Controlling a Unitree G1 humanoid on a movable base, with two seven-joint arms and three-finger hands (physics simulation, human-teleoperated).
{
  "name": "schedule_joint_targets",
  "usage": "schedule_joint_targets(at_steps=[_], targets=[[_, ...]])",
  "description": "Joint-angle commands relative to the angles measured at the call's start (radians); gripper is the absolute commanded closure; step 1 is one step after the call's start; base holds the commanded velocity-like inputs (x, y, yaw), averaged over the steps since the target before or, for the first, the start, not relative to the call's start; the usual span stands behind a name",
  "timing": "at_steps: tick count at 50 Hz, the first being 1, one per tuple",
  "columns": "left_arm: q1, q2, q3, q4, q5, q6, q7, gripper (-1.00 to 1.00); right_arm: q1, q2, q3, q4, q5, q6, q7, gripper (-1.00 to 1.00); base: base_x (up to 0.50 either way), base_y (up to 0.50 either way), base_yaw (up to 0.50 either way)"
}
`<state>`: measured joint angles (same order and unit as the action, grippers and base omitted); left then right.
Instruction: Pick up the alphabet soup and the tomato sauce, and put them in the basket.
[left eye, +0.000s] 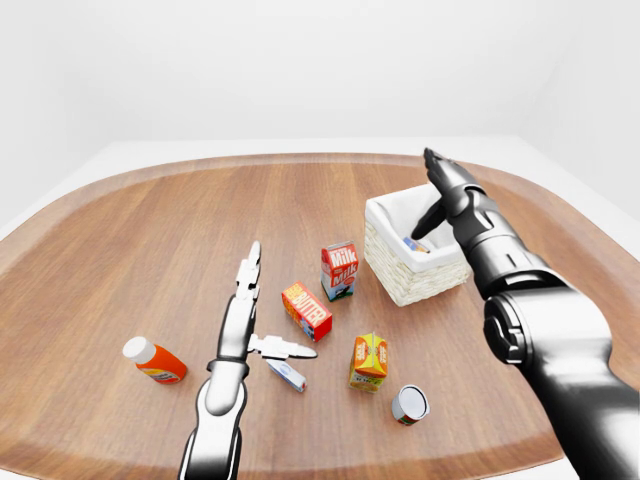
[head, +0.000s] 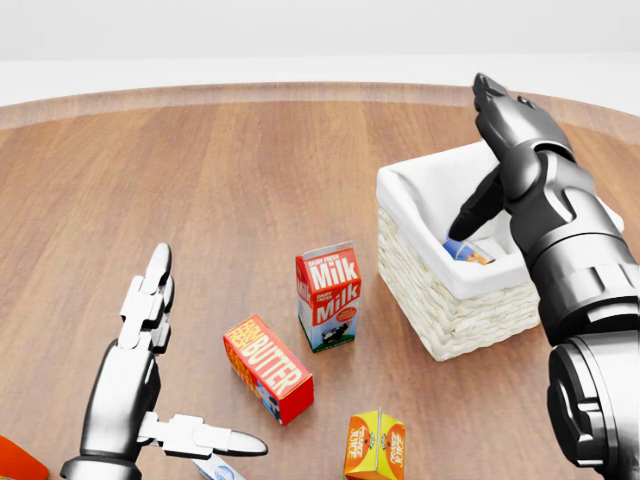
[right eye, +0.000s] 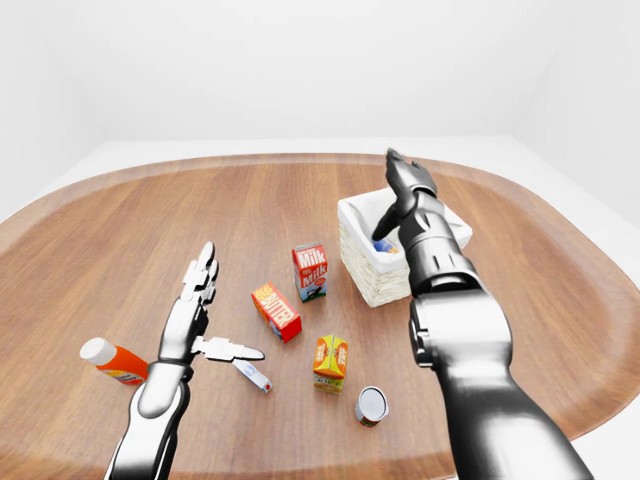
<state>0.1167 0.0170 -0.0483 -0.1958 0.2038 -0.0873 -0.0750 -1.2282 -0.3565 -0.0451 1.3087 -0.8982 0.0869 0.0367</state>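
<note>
A white wicker basket (head: 450, 320) with a cloth lining stands right of the table's middle. Inside it lies a can with a blue and orange label (head: 466, 250), probably the alphabet soup, partly hidden by the rim. My right hand (head: 503, 150) hovers open just above the basket, fingers stretched up and thumb pointing down at the can without holding it. A second can (left eye: 410, 403) with a grey lid and red side, probably the tomato sauce, stands near the table's bottom edge. My left hand (left eye: 270, 312) is open and empty, low on the left.
Left of the basket stands a milk carton (head: 328, 295), with a butter box (head: 268, 368) and an orange juice carton (head: 375, 445) below it. An orange bottle (left eye: 155, 362) lies far left. A small blue-white tube (left eye: 287, 375) lies under my left thumb.
</note>
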Motion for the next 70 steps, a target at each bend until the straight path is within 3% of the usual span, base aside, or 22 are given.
schedule_joint_targets(at_steps=[1,22,29,60,70], targets=[[0.000,-0.001,0.005,0.002,-0.013,0.000,0.003,-1.00,-0.032,0.012,-0.036,-0.008,0.187,-0.020,-0.047,-1.00,0.00,0.00,0.00],[-0.007,-0.002,0.009,0.018,-0.013,0.000,0.007,-1.00,-0.022,0.019,-0.022,-0.020,0.281,-0.120,-0.071,-1.00,0.00,0.00,0.00],[-0.006,-0.002,0.008,0.018,-0.013,0.000,0.007,-1.00,-0.023,0.032,-0.020,-0.040,0.308,-0.174,-0.089,-1.00,0.00,0.00,0.00],[0.000,-0.001,0.005,0.010,-0.009,0.000,0.003,-1.00,0.047,0.068,-0.016,-0.162,0.433,-0.174,-0.109,-1.00,0.00,0.00,0.00],[0.001,-0.001,0.004,0.013,-0.008,0.000,0.003,-1.00,0.110,0.088,-0.022,-0.304,0.490,-0.174,-0.098,-1.00,0.00,0.00,0.00]])
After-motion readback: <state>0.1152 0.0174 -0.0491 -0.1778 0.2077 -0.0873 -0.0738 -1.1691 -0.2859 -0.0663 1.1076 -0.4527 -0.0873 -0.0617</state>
